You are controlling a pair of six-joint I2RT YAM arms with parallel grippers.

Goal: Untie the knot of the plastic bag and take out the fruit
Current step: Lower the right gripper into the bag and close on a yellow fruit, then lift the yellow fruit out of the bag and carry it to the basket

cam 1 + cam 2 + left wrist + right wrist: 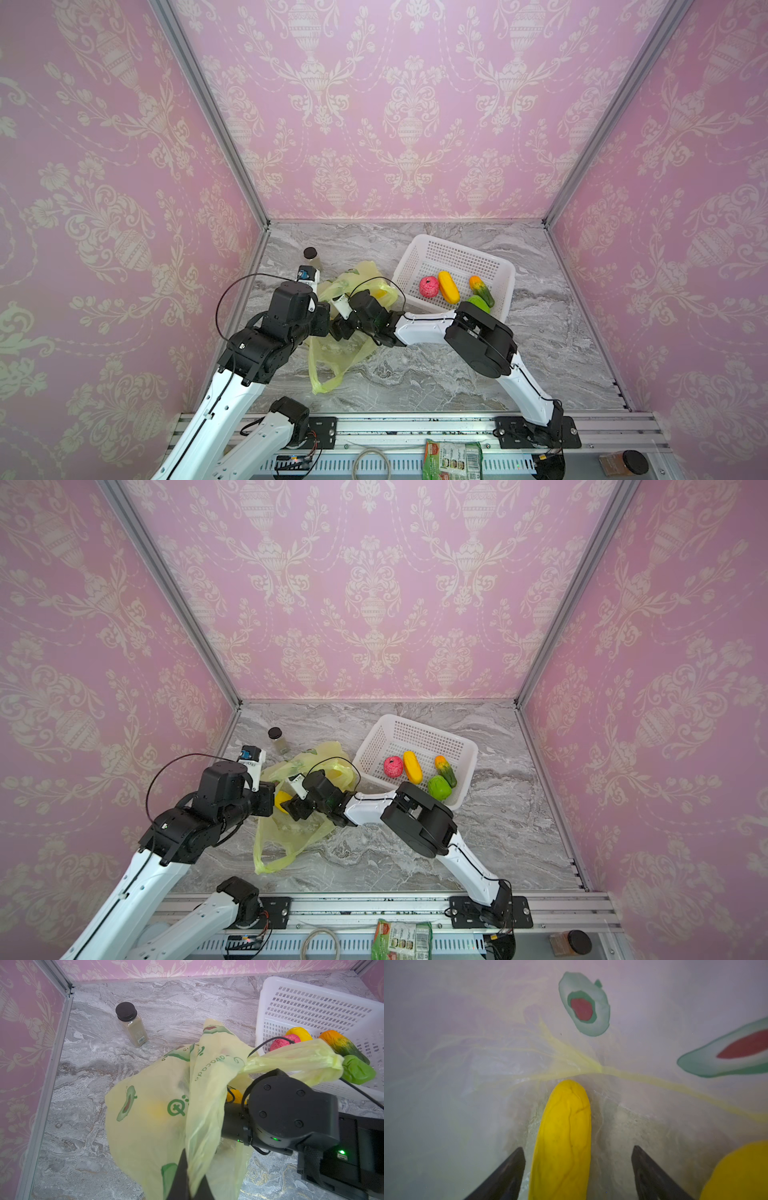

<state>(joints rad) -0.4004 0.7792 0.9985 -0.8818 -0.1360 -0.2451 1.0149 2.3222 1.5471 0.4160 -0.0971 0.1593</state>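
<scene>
Currently, the plastic bag (149, 1109) is pinched by the left gripper (188, 1161), whose jaws are closed on a fold of the film, and that part of the bag is lifted off the marble table (436, 374). The right gripper (578, 1147) is set inside the bag mouth, just beside the left gripper. Its jaws are spread wide, and a yellow oblong fruit (564, 1136) lies lengthwise between them with a gap to each finger; nothing is gripped. A second yellow piece (741, 1172) is seen just outside one finger. One handle loop (328, 382) lies slack on the table behind both grippers, toward the arm bases. To the right of the right gripper, well apart, a white basket (453, 245) holds a pink bumpy ball (429, 286), another yellow oblong (449, 286), a green-orange piece (482, 289) and a green pepper (478, 302). A capped bottle (311, 259) stands ahead of the left gripper
</scene>
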